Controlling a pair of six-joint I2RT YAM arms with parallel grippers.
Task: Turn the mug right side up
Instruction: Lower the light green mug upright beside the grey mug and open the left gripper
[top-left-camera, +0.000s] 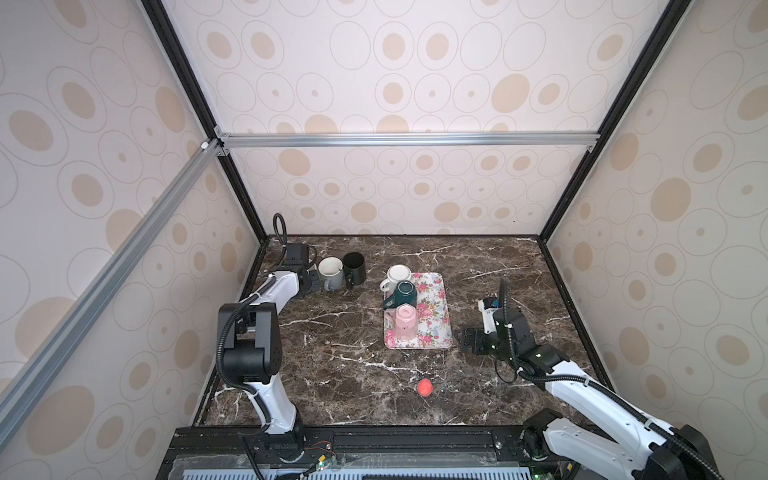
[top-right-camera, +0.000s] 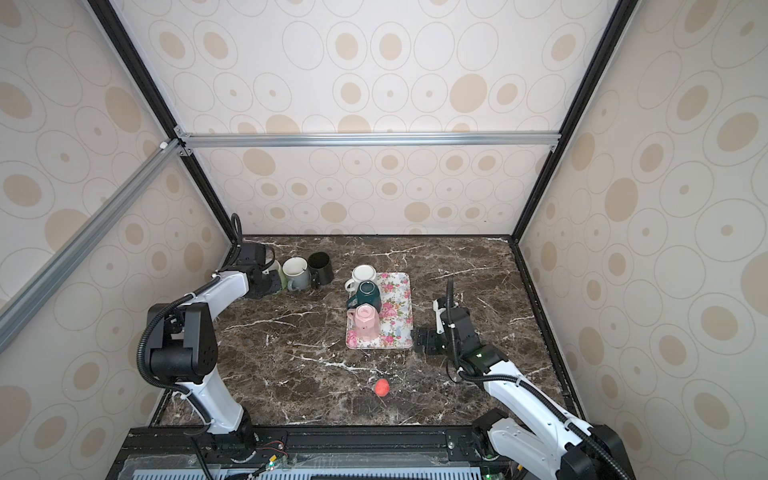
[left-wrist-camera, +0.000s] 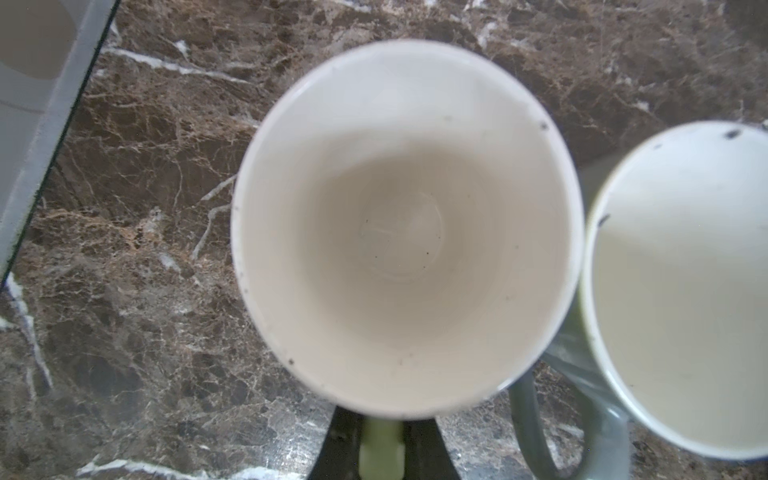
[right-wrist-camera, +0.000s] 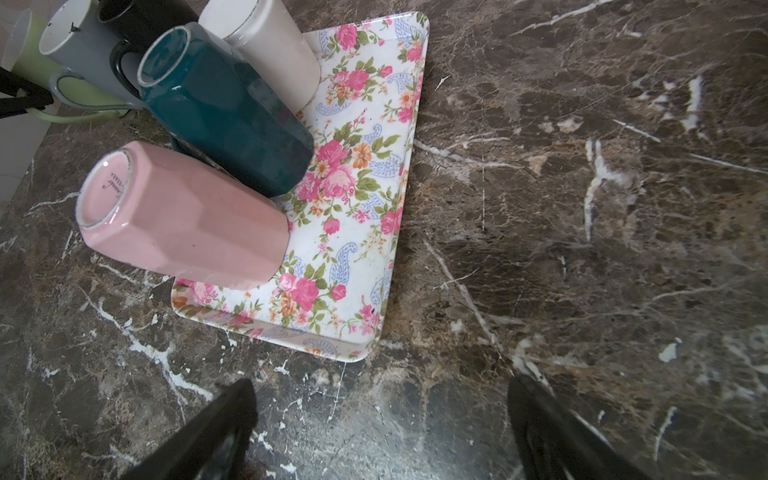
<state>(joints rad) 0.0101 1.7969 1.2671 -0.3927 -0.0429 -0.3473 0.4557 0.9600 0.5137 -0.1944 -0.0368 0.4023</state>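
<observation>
The marble desk (top-left-camera: 374, 374) carries a floral tray (top-left-camera: 436, 316). Beside the tray's near right corner hangs the right end effector (right-wrist-camera: 380, 390), jaws spread wide and empty. Well to the tray's left, the left end effector (left-wrist-camera: 380, 453) is clamped on the handle (left-wrist-camera: 380, 432) of the green mug (left-wrist-camera: 403, 228), which sits mouth up (white inside), a grey mug (top-left-camera: 331, 273) between it and the tray. A small red ball (top-left-camera: 425, 387) lies on the desk in front of the tray.

Both top views look steeply down on one dark marble tabletop (top-left-camera: 353, 365); wrist cameras hang close, left over a white-lined green mug (left-wrist-camera: 399, 232).
</observation>
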